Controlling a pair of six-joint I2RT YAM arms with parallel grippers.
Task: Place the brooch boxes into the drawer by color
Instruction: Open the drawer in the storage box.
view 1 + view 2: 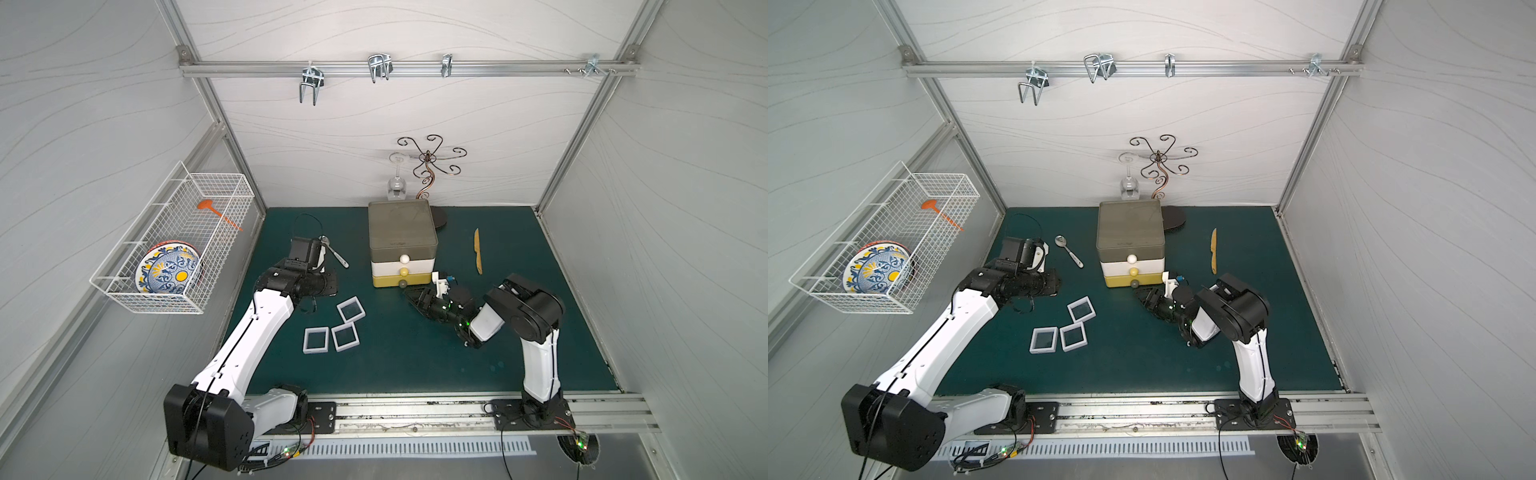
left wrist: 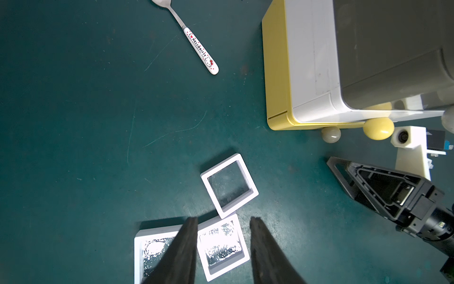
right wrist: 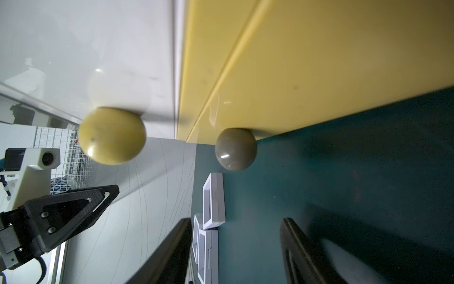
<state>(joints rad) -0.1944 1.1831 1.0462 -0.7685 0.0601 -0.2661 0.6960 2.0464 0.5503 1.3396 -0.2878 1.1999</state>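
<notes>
Currently, left end effector (image 2: 223, 221): jaws part-open, empty, above white brooch boxes (image 1: 345, 336).
State, right end effector (image 3: 235, 228): jaws apart, empty, facing grey knob (image 3: 235, 149) of drawer (image 1: 402, 241).
Location of brooch boxes: tabletop (image 1: 415, 365), centre of both top views, lower left of drawer.

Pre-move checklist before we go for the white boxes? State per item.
1. Left gripper open and empty above the white brooch boxes: ok.
2. Right gripper open, empty, facing the grey knob: ok.
3. Drawer white tier, yellow knob, open to receive: not ok, all three tiers look shut.
4. Boxes spaced for a clean pinch: not ok, they crowd corner to corner.
5. Spoon out of the way: ok.
6. Other colours already stored: cannot tell.
</notes>
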